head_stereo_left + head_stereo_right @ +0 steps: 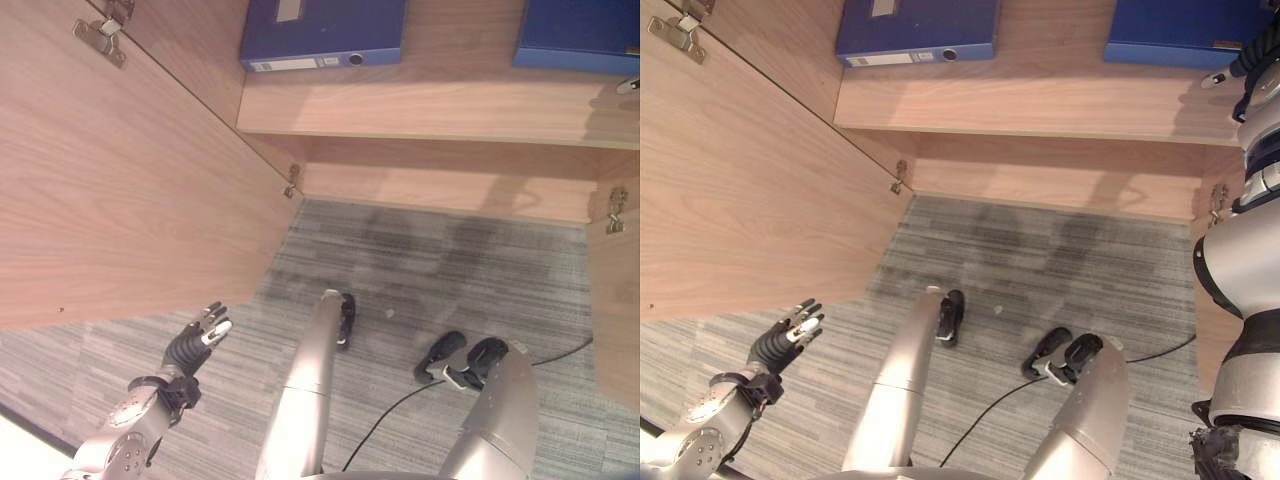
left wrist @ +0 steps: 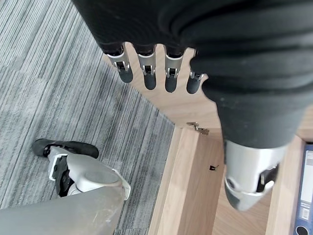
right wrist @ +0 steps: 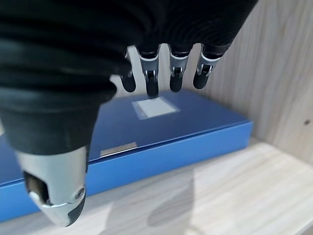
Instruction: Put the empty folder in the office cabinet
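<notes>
The left hand (image 1: 195, 345) hung low on the robot's left, over the grey carpet (image 1: 420, 270), its fingers (image 2: 146, 73) straight and relaxed, holding nothing. Just beyond it stood the open cabinet door (image 1: 110, 180), its inner wooden face turned toward the robot, with a metal hinge (image 1: 100, 35) near its upper edge and another hinge (image 1: 291, 184) where the door met the cabinet.

Farther off, past the carpet, was the wooden shelf (image 1: 420, 110) of the cabinet. Two blue folders lay flat on it, well apart. The left folder (image 1: 320, 30) lay with its labelled spine facing the robot. The right folder (image 3: 171, 132) lay at the shelf's right end, close to the cabinet's side wall (image 3: 283, 73).

The right hand (image 3: 166, 73) was raised at the right edge of the cabinet, hovering just above the right folder. Its fingers (image 3: 151, 81) were extended and loose, its thumb (image 3: 54, 186) apart from them, and none of them gripped the folder, which rested on the shelf on its own.
</notes>
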Controlling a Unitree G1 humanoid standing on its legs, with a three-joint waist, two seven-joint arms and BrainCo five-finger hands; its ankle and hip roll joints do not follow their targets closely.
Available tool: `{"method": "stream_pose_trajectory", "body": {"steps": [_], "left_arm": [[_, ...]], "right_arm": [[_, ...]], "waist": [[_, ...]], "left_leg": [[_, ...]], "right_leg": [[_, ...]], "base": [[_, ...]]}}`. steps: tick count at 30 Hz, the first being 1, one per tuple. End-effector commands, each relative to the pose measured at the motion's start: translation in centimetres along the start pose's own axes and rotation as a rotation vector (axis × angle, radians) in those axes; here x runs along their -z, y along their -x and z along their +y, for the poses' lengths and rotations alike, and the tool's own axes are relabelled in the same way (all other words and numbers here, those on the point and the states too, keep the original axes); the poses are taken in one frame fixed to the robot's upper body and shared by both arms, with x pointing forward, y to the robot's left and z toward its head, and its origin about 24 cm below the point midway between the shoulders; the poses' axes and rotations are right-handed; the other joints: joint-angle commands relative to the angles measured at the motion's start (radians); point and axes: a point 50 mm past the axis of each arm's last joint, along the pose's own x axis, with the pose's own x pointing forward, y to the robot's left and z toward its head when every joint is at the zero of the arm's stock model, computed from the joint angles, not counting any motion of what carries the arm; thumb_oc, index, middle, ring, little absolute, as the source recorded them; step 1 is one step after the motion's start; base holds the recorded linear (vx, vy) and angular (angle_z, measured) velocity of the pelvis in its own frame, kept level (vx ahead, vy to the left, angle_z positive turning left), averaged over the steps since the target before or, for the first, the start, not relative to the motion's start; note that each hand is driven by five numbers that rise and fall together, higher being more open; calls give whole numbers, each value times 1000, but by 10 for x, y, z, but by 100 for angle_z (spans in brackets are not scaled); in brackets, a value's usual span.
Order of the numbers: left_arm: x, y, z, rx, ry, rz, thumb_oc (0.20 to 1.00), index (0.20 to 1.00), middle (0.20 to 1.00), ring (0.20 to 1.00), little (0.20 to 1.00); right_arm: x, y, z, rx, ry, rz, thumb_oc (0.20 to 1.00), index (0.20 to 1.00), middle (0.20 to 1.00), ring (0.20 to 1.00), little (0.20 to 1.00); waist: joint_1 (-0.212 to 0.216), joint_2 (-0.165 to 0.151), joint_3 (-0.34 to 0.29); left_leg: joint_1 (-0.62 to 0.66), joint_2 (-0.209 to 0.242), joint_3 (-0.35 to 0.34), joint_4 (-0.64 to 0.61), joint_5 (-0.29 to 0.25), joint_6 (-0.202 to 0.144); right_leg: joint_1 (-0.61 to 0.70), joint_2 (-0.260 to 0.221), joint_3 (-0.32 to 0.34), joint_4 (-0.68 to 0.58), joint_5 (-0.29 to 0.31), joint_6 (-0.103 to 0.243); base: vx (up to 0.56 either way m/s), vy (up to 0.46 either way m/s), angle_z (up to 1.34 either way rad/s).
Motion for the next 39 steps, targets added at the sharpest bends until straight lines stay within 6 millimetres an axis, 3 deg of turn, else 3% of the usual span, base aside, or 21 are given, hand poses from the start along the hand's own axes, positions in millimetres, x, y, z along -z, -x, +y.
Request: {"method": "stream_pose_trajectory", "body": {"steps": [1,7,15,16,25,31,39], "left_arm": [[-12,5,7,-33,-17,-81,1000,1000,1000,1000,1000],[-11,4,9,-42,-25,-82,1000,1000,1000,1000,1000],[-19,3,10,-43,-58,-110,1000,1000,1000,1000,1000],[-21,0,8,-34,-69,-118,1000,1000,1000,1000,1000],[-39,-8,-5,22,-111,-172,1000,1000,1000,1000,1000],[-45,-10,-16,80,-134,-181,1000,1000,1000,1000,1000],[-38,-17,-29,139,-141,-138,1000,1000,1000,1000,1000]], "right_arm": [[5,-1,-25,102,55,-13,1000,1000,1000,1000,1000],[10,0,-4,59,122,1,1000,1000,1000,1000,1000],[-12,5,36,-22,116,-71,1000,1000,1000,1000,1000],[-25,9,56,-59,94,-98,1000,1000,1000,1000,1000],[-46,26,109,-206,17,-125,1000,1000,1000,1000,1000],[-40,38,143,-284,25,-104,1000,1000,1000,1000,1000],[-43,60,185,-416,-57,-94,1000,1000,1000,1000,1000]], "waist": [[14,-12,16],[9,-6,13],[10,3,14],[7,5,15],[14,19,31],[22,33,34],[-2,19,64]], "left_leg": [[14,38,-6,-83,-36,8],[20,39,0,-90,-37,12],[76,43,16,-149,-21,16],[102,47,21,-169,-14,17],[216,43,28,-253,13,16],[300,39,33,-319,39,10],[484,50,33,-482,100,-3]], "right_leg": [[51,18,113,-38,-75,42],[54,16,115,-47,-71,43],[107,26,116,-113,-43,52],[135,28,115,-140,-32,56],[264,30,95,-243,4,73],[359,40,73,-323,41,91],[548,81,11,-505,137,138]], "base": [[0,0,0],[0,0,0],[-11,16,-4],[-17,26,-4],[-24,7,-4],[-26,6,-1],[-19,-2,-3]]}}
